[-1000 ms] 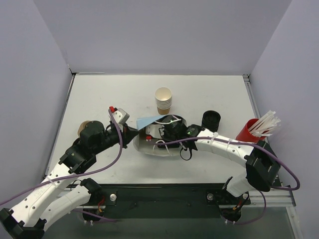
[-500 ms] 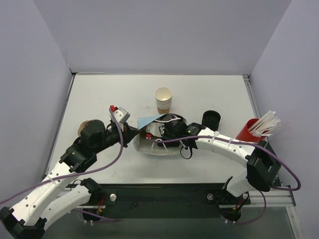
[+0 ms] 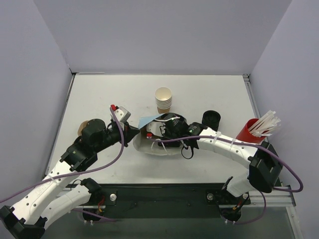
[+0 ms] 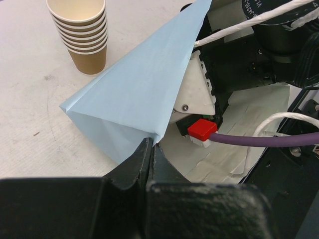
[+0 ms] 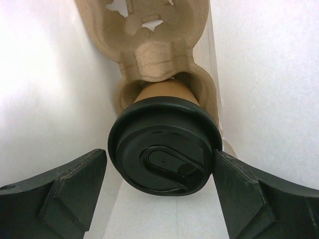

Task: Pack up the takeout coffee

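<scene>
Takeout coffee [image 5: 162, 134] is seated in pulp carrier [image 5: 149, 50] inside white paper bag [image 3: 144, 147], middle of worktop [image 3: 99, 99], slightly toward near edge; right tool [image 5: 158, 155] is spread wide, fingers [image 5: 60, 194] flanking the lid [image 5: 167, 162], nothing gripped; left tool [image 4: 149, 149] is clamped on the bag's blue flap [image 4: 139, 89]. Risks, as judged: lid rim snagged by a finger on withdrawal, cup dragged from carrier; mouth collapsed if flap slips. Long axis is laid along bag depth; lid toward mouth, base in carrier; tilt can't be told.

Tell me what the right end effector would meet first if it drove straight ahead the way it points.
The right end effector would first meet the black lid of the takeout coffee, dead ahead between its open fingers. How near is hard to judge.
</scene>
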